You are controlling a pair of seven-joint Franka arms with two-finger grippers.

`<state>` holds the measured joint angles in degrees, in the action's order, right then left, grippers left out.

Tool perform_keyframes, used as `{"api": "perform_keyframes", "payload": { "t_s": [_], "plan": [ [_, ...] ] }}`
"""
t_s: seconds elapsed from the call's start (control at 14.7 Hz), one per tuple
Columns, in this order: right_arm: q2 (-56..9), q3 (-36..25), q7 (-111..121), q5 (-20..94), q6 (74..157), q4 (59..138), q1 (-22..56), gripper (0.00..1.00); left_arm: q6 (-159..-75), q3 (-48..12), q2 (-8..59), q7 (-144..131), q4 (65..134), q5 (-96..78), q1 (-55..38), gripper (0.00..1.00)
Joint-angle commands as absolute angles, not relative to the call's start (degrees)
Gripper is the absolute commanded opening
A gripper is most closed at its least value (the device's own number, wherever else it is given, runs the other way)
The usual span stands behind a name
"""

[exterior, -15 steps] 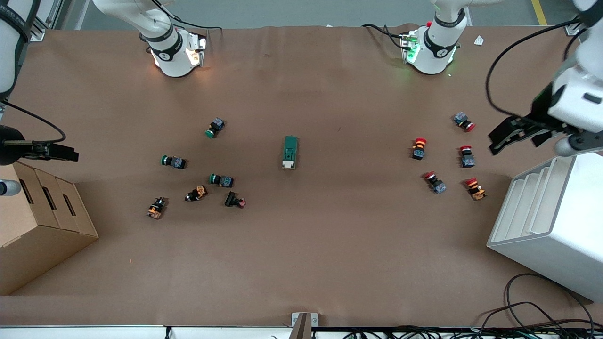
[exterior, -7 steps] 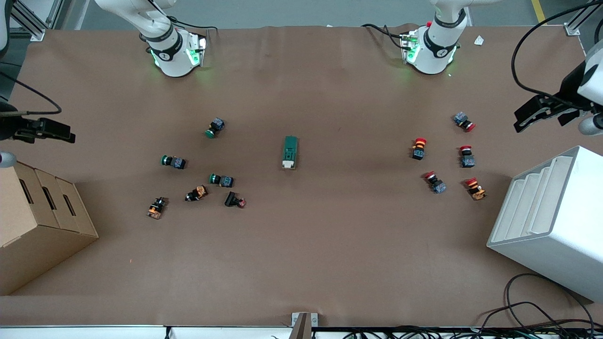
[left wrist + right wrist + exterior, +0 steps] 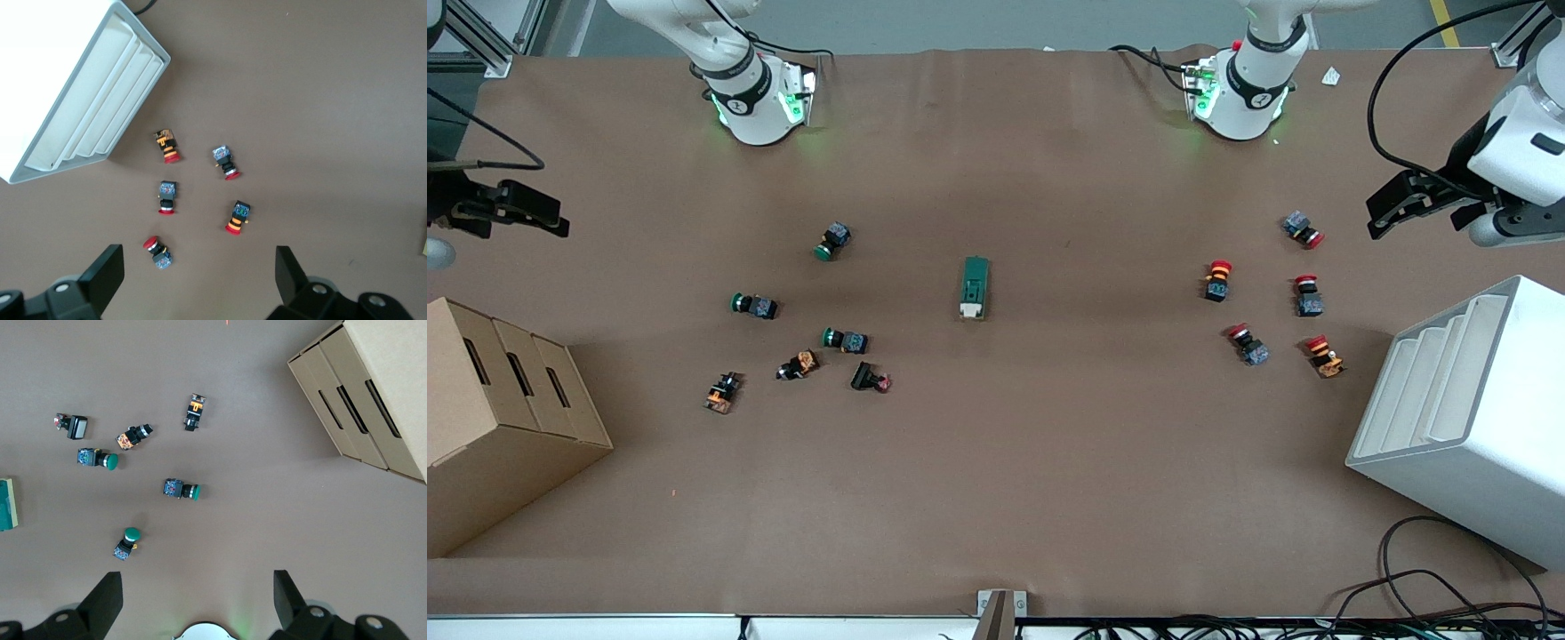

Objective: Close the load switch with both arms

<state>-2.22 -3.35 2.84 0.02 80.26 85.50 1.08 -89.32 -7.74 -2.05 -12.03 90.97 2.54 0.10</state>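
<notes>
Two grippers hang high at the worktop's [image 3: 996, 498] ends in the front view, both well apart from the switch [image 3: 975, 287]. The switch lies flat at mid-worktop, its green body pointing toward the bases and its cream lever end nearer the camera. The left gripper [image 3: 1385, 206] is up over the left arm's end, above the worktop near the white rack [image 3: 1476, 418]; the right gripper [image 3: 547, 219] is up over the right arm's end, above the worktop near the cardboard box [image 3: 489, 418]. Five red-capped buttons [image 3: 1216, 279] are scattered between the switch and the rack. Three green-capped buttons [image 3: 833, 240], two orange ones [image 3: 720, 392] and a black one [image 3: 869, 379] are scattered between the switch and the box.

In the left wrist view, the left gripper's fingers [image 3: 107, 277] stand wide apart with nothing between them, looking straight down on the five red buttons and the rack's ribbed face. The switch is not clearly seen here.

In the right wrist view, the right gripper's fingers [image 3: 107, 600] are likewise spread wide and grasp nothing. Below them lie the green, orange and black buttons and the box with its slotted side. Only a green sliver of the switch shows at the picture's edge.
</notes>
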Motion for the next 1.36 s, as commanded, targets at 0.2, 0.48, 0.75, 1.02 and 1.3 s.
{"api": "perform_keyframes", "payload": {
  "t_s": [0.2, 0.48, 0.75, 1.02, 1.3],
  "plan": [
    [2.37, -1.76, 1.93, -1.14, 80.07, 88.86, 0.35, 1.00, -89.91, -7.91, -7.21, -9.59, 96.42, 1.32, 1.23, 1.00],
    [4.30, -1.84, 1.85, -1.06, 78.14, 89.12, 0.00, 1.00, -88.42, -8.70, -7.65, -7.38, 96.50, -0.88, 4.57, 1.00],
    [4.48, -2.37, 1.85, -0.62, 78.49, 89.30, 0.26, 1.00, -87.98, -8.53, -7.82, -7.21, 96.07, -1.05, 4.66, 1.00],
    [5.45, -2.55, 1.84, 0.87, 78.57, 90.08, 0.26, 1.00, -87.98, -8.70, -7.21, -7.21, 94.58, -1.23, 4.13, 1.00],
    [6.77, -3.08, 1.85, 1.49, 78.92, 91.41, 0.44, 1.00, -87.89, -8.70, -7.12, -7.38, 93.87, -1.58, 4.04, 1.00]
  ]
}}
